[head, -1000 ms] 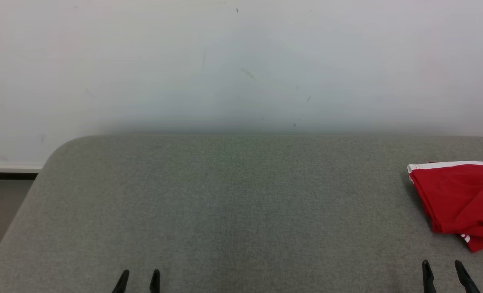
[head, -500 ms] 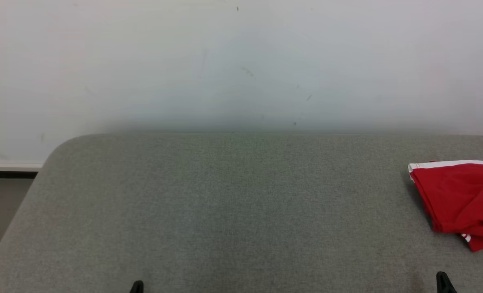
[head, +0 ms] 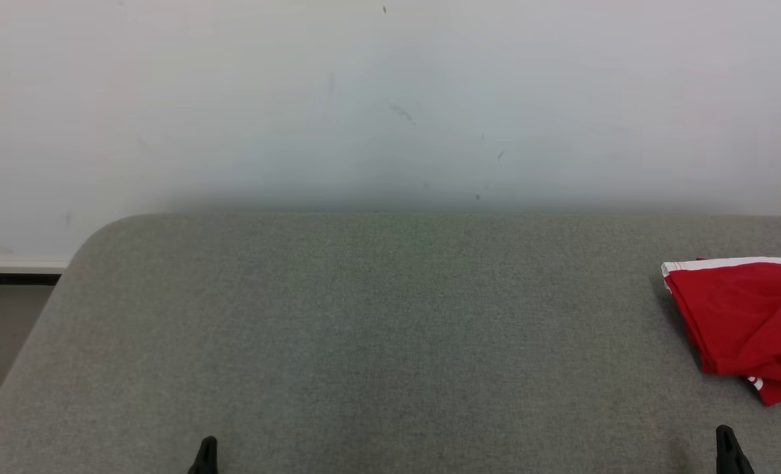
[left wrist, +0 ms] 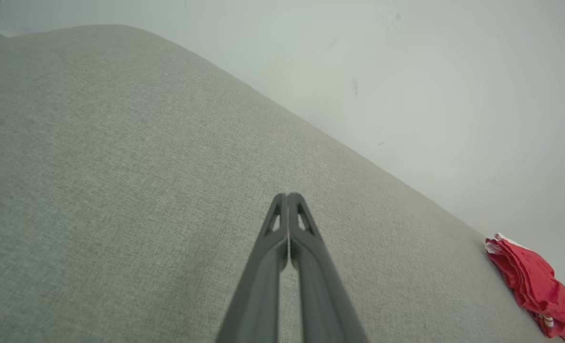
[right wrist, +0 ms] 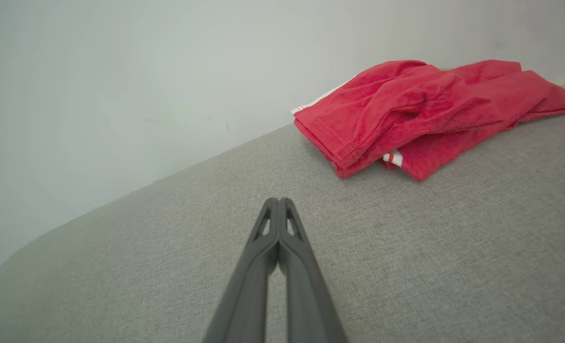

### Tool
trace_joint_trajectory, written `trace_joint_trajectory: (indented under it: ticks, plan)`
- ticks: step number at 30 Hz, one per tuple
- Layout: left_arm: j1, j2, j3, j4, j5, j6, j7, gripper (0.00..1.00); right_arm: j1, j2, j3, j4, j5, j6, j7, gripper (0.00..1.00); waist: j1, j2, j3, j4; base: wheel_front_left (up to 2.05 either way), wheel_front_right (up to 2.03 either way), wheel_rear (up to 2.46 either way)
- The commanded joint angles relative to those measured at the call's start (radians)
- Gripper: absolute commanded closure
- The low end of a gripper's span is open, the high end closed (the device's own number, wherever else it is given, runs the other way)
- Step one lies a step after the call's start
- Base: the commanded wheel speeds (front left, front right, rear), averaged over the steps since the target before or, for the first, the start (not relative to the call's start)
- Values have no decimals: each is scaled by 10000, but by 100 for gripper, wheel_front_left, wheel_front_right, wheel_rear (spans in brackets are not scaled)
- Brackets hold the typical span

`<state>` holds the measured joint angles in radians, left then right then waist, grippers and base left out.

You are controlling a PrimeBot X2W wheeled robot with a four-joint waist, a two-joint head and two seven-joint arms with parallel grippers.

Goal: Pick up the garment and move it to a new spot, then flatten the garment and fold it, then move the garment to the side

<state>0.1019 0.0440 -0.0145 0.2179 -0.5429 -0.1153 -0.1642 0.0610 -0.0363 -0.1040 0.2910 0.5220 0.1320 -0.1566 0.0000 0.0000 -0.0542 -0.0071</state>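
Status: left gripper (left wrist: 287,196) and right gripper (right wrist: 278,200) both closed, holding nothing.
Each extends low over the grey upholstered surface (right wrist: 453,247), pointing toward the white wall (right wrist: 120,71). Red garment (right wrist: 420,109) lies ahead and right of the right gripper, not touching, well apart from the left gripper. Loosely folded, rumpled, white band along one edge.

Soft, even light lies bright over the pale wall (head: 390,99) and the grey worktop (head: 364,329) before me, the wall tinting greenish at the middle and pinkish toward the corners. The red garment (head: 745,322) drops a soft, narrow shadow along its left side. In my wrist views the wide lens bows the worktop's far edge into a curve.
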Motion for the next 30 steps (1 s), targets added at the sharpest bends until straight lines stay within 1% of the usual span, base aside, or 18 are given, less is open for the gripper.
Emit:
trace_joint_trajectory:
  ticks: [1, 8, 9, 30]
  plan:
    - [-303, 58, 84, -104, -547, -45, 97, 100, -304, -106, -14, -173, 533, -4, 101, 100, 0, 0, 10, 1, 0, 0, 0]
    - [-501, 68, 208, -67, -1619, -58, 375, 100, -451, -116, -21, -212, 1620, -6, 369, 100, 0, 0, 49, 6, 0, 0, 0]
    - [-501, 68, 208, -67, -1619, -58, 375, 100, -451, -116, -21, -212, 1620, -6, 369, 100, 0, 0, 49, 6, 0, 0, 0]
    - [-1005, 87, 533, 33, -4368, -94, 1105, 100, -864, -141, -52, -305, 4431, -10, 1083, 100, 0, 0, 165, 20, 0, 0, 0]
